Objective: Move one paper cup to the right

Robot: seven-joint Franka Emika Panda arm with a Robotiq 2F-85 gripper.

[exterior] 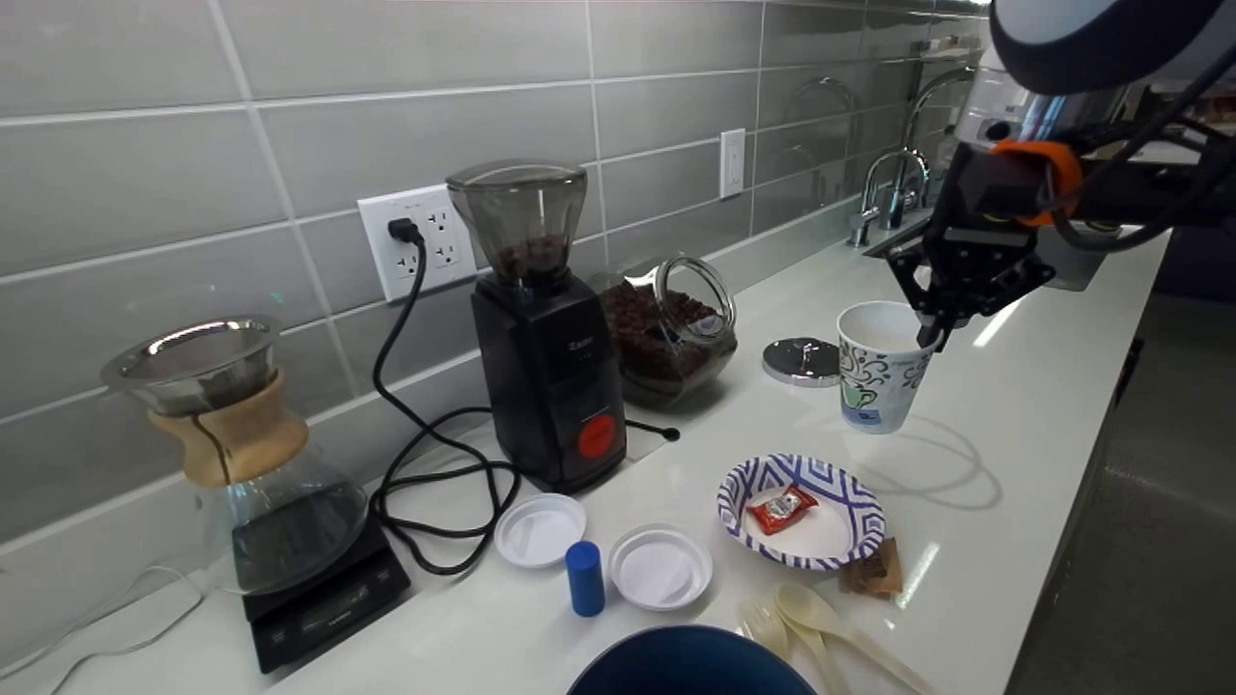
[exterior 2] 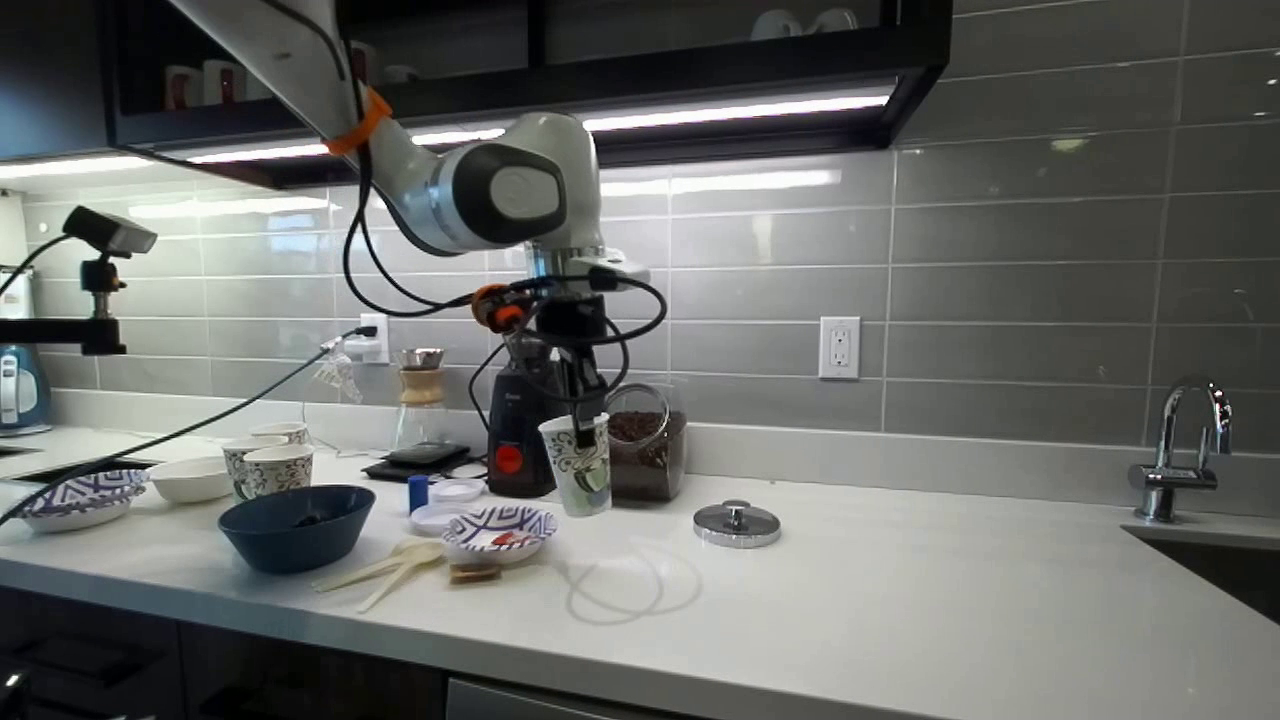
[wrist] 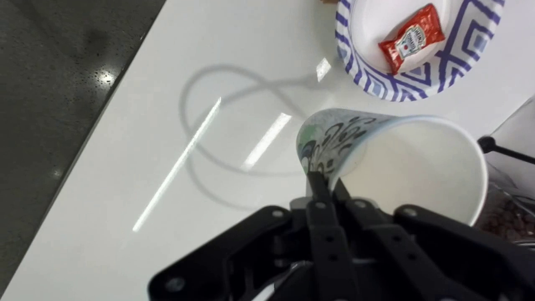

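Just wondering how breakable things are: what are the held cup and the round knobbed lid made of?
The held cup looks like paper, mostly matte: thin wall, pale rim, printed scroll pattern. The round knobbed lid seems polished metal, given its mirror-like shine, though chrome-coated plastic is possible.

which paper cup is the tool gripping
The tilted paper cup, pinched in the tool; in an exterior view, the other cups stand grouped behind the blue bowl.

Paper cup point(wrist: 397, 163) partly hidden behind my gripper point(wrist: 329, 184), patterned plate point(wrist: 411, 85) cropped by my wrist view's top edge, blue bowl point(exterior: 690, 666) cut off below in an exterior view — grinder point(exterior: 555, 396) lettered too small to read.
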